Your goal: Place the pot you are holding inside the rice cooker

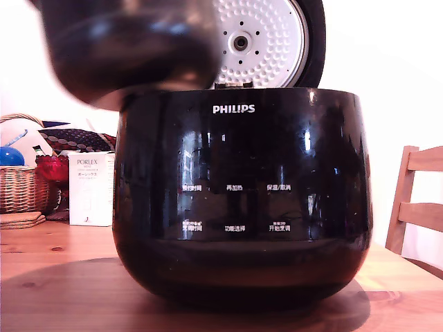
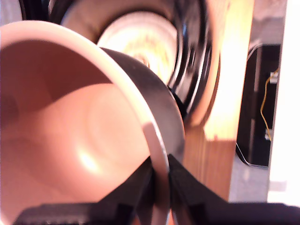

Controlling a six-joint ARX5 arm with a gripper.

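On the exterior view I have the large glossy black bowl-shaped rice cooker point(image 1: 242, 207), marked PHILIPS, standing mid-frame on the wooden desk point(image 1: 55, 283). Its round lid point(image 1: 315, 41) is up behind the body, and the dimpled silver-white inner plate point(image 1: 266, 34) faces the camera. The round dark grey-black metal pot point(image 1: 131, 48) hangs in the air at the top of the exterior view's left. It is blurred, with its rounded bottom at the cooker's rim on that side and covering part of the lid. It is not inside the cooker, and I cannot tell whether it touches the rim. Behind, on the exterior view's left, sit a wicker basket point(image 1: 21, 187) and a white carton point(image 1: 91, 188) printed PORLEX. A wooden chair point(image 1: 419, 200) stands at the exterior view's right.

On the wrist view the pot point(image 2: 70, 131) fills most of the picture, mouth towards the camera, its inside looking pinkish in this light. The gripper point(image 2: 159, 164) pinches the pot's thin rim, with one of its black fingers point(image 2: 185, 187) outside the wall and the other inside. Past the pot's dark outer wall I make out the rice cooker point(image 2: 192, 56), blurred, with its pale inner plate point(image 2: 140, 42) and a strip of desk point(image 2: 229, 93).
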